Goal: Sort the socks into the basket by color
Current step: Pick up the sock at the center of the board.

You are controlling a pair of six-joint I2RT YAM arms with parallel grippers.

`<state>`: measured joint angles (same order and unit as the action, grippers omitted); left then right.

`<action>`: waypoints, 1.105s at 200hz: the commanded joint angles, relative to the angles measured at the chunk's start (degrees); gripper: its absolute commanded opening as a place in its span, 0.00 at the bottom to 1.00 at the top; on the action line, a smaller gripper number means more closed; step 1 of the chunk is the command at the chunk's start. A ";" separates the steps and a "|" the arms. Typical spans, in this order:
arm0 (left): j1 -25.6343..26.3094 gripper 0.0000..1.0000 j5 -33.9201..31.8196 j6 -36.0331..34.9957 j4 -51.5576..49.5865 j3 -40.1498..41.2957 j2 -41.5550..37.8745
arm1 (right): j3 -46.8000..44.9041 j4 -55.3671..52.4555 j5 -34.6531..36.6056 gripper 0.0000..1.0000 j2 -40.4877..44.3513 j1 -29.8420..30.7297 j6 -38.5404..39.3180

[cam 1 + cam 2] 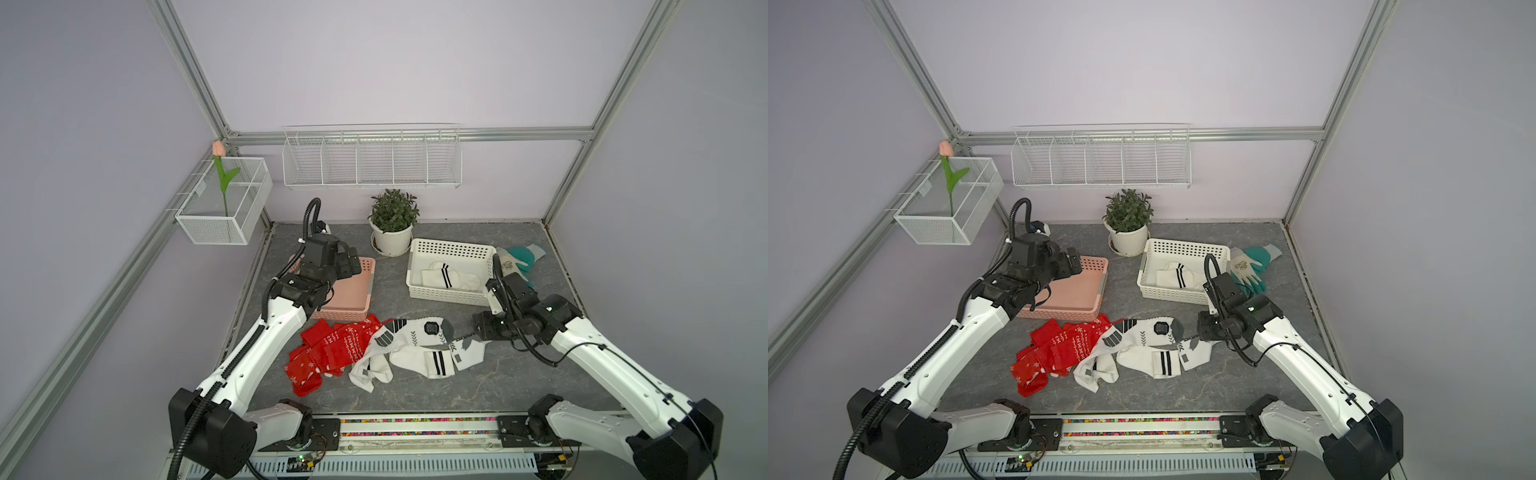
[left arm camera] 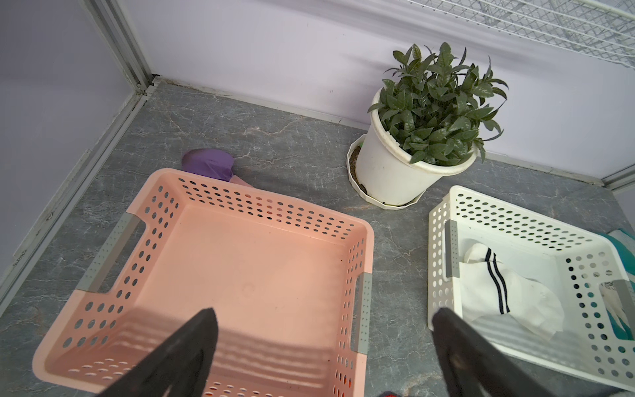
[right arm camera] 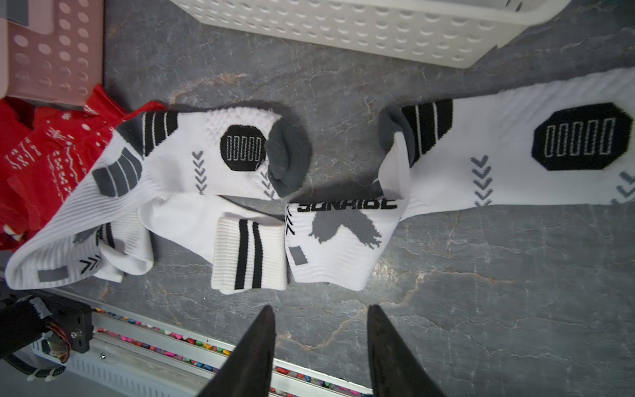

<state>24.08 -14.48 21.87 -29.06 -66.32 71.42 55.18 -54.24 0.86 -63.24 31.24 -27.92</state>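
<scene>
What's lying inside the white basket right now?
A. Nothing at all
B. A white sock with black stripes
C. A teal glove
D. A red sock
B: a white sock with two black stripes lies inside the white basket, while the red socks lie outside it.

Ahead of the right tool (image 3: 321, 307), whose fingers (image 3: 257, 343) are matt black, the white socks (image 3: 343, 247) are soft knit cloth with ribbed cuffs. The red socks (image 3: 41, 158) are knit cloth too, and both lie on a matt grey bench (image 3: 481, 292) with a veined stone look. Below the left tool (image 2: 323, 312), the pink basket (image 2: 240, 275) and the white basket (image 2: 515, 220) beside it are smooth perforated plastic with a faint sheen; the plant pot (image 2: 388, 172) is smooth white plastic.
</scene>
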 commanded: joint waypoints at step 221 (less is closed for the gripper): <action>0.39 0.99 0.26 0.66 -0.69 -1.44 -0.73 | -19.90 21.56 -2.17 0.48 -5.22 -3.56 -6.18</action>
<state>24.18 -13.87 21.98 -29.06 -66.32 71.16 36.60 -34.76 -0.10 -67.75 28.10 -33.04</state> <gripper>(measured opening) 0.993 0.486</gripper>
